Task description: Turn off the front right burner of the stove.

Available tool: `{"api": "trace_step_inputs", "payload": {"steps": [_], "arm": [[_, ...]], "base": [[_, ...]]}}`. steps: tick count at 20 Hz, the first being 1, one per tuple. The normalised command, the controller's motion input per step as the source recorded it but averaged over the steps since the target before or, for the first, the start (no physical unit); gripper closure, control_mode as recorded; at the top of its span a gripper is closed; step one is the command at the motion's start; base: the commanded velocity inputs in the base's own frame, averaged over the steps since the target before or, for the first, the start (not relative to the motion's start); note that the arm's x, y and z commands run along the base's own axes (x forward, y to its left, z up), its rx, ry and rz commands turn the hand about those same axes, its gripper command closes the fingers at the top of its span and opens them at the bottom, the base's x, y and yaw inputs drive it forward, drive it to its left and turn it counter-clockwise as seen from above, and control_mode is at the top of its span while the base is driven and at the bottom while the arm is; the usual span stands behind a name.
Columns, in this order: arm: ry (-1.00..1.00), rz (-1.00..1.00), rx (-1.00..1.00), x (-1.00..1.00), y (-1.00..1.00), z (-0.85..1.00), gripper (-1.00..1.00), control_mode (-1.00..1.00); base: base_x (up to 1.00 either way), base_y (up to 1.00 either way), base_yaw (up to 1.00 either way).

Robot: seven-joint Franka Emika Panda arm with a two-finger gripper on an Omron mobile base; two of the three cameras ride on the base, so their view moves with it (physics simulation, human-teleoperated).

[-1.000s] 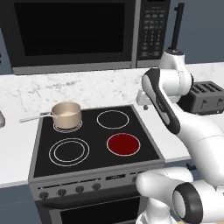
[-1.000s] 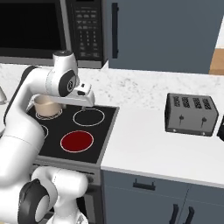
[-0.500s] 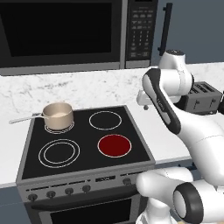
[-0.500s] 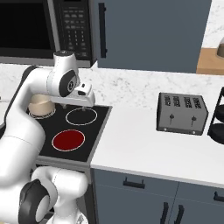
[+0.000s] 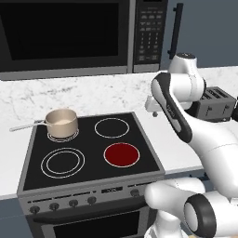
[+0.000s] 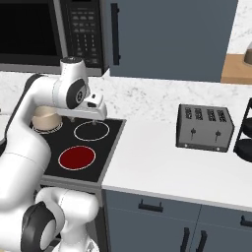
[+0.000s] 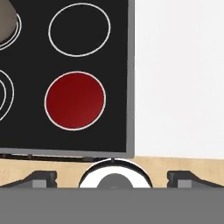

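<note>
The stove (image 5: pixel 29 173) is a black glass-top range, and its front right burner (image 5: pixel 121 154) glows deep red. Small dark knobs (image 5: pixel 73 203) line the grey front panel. My gripper (image 5: pixel 153 111) hangs open in front of the stove, near its front right corner, holding nothing. From the right, the gripper (image 6: pixel 87 117) only appears over the back right zone; it is really short of the front right burner (image 6: pixel 77 157), in front of the stove (image 6: pixel 107 150). In the hand view the front right burner (image 7: pixel 75 100) lies below on the stove (image 7: pixel 119 65), with the gripper (image 7: pixel 112 178) fingertips (image 7: pixel 42 177) wide apart.
A tan pot (image 5: pixel 62 122) with a long handle sits on the back left zone. A black microwave (image 5: pixel 69 32) hangs above the stove. A grey toaster (image 6: pixel 204 127) stands on the white counter (image 6: pixel 162 167) to the right.
The whole picture slid slightly left, so the base has moved a little rightward and then settled. The arm holds the same pose, the gripper stays open, and the burner still glows.
</note>
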Motion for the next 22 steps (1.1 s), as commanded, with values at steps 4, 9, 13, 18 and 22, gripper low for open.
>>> {"api": "trace_step_inputs", "payload": {"steps": [4, 9, 13, 18, 22], "arm": [[0.00, 0.10, -0.08, -0.27, 0.59, -0.08, -1.00, -1.00], [0.01, 0.20, -0.23, -0.42, 1.00, -0.43, -1.00, -1.00], [0.00, 0.24, -0.37, -0.54, 1.00, -0.70, -1.00, -1.00], [0.00, 0.26, -0.47, -0.52, 1.00, -0.84, -1.00, -1.00], [0.00, 0.24, -0.45, -0.48, 1.00, -0.95, -1.00, -1.00]], "base": [[0.00, 0.00, 0.00], [0.00, 0.00, 0.00], [0.00, 0.00, 0.00], [0.00, 0.00, 0.00], [0.00, 0.00, 0.00]]}}
